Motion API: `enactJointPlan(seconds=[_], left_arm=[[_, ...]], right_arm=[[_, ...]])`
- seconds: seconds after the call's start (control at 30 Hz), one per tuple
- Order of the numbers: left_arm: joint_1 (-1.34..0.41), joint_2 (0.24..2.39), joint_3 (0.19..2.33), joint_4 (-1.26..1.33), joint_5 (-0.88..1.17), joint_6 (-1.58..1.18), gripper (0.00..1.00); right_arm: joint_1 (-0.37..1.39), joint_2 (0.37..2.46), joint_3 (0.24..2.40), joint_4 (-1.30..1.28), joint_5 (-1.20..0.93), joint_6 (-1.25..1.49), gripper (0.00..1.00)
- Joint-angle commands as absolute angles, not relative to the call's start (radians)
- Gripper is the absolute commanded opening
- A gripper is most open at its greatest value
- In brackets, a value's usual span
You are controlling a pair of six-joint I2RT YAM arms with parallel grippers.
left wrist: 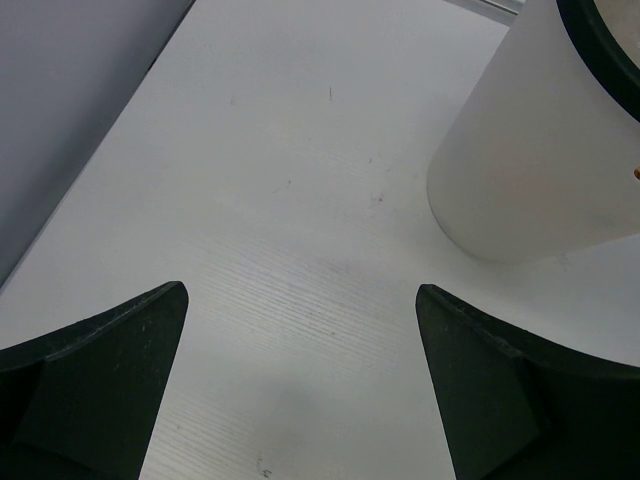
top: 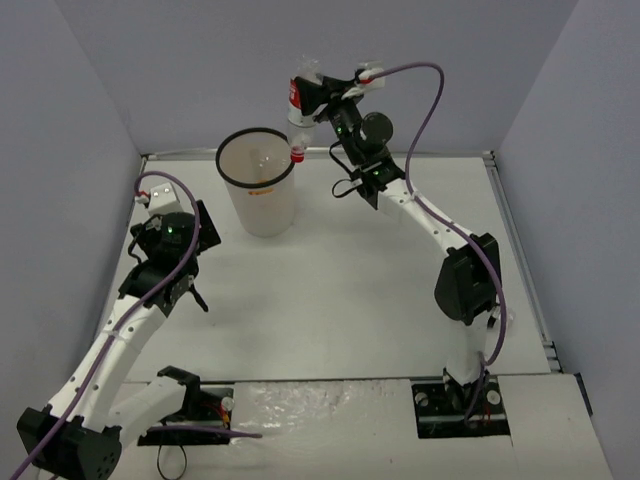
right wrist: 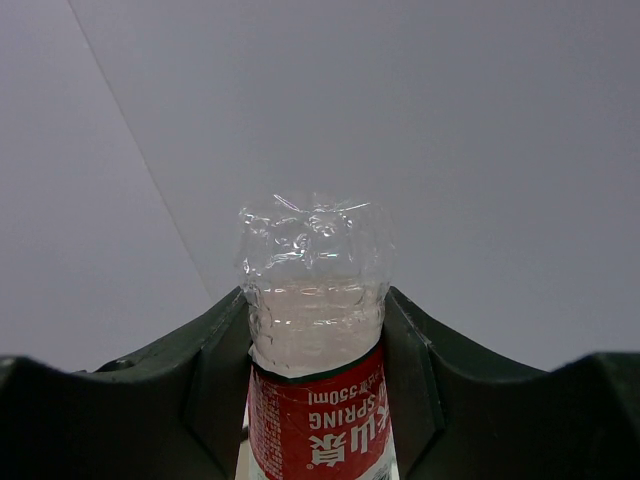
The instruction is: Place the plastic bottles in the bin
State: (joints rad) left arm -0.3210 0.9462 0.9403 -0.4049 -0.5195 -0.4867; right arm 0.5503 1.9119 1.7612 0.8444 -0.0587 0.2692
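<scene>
Left gripper (left wrist: 300, 320): fingers spread wide, nothing between them, well above the table (left wrist: 250, 150) | Bin (left wrist: 520, 170): upright, ahead and right of those fingers, apart from them | Right gripper (right wrist: 315, 305): fingers clamped on the red-label bottle (right wrist: 318, 425), cap down by the bin's rim below, clear base poking past the fingertips

Red-labelled clear bottle (right wrist: 316, 330), base-up, clamped between the right claw (right wrist: 316, 350) fingers (right wrist: 215, 370).
</scene>
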Motion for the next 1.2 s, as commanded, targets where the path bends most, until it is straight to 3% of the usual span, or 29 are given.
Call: enactJointPlan(seconds=[0.0, 0.3, 0.77, 0.83, 0.97, 1.03, 1.17], left_arm=[[-0.318, 0.936, 0.966, -0.348, -0.509, -0.484, 0.97], [-0.314, 0.968, 0.973, -0.345, -0.504, -0.480, 0.97], [-0.313, 0.997, 0.969, -0.313, -0.445, -0.496, 0.97], [-0.313, 1.001, 0.969, -0.314, -0.443, -0.497, 0.97], [-0.313, 1.005, 0.968, -0.313, -0.446, -0.510, 0.97], [-0.313, 1.007, 0.963, -0.304, -0.444, -0.517, 0.97], [-0.313, 1.013, 0.963, -0.296, -0.436, -0.525, 0.97]], right_arm=[[0.565, 2.055, 1.901, 1.232, -0.045, 0.301, 0.30], [0.619, 2.372, 2.288, 1.332, 0.129, 0.396, 0.33], [0.717, 2.478, 2.293, 1.304, 0.109, 0.310, 0.43], [0.723, 2.480, 2.300, 1.278, 0.102, 0.308, 0.54], [0.727, 2.452, 2.285, 1.174, 0.051, 0.309, 0.93], [0.727, 2.411, 2.243, 1.132, 0.035, 0.293, 0.99], [0.726, 2.302, 2.120, 1.115, 0.030, 0.265, 1.00]])
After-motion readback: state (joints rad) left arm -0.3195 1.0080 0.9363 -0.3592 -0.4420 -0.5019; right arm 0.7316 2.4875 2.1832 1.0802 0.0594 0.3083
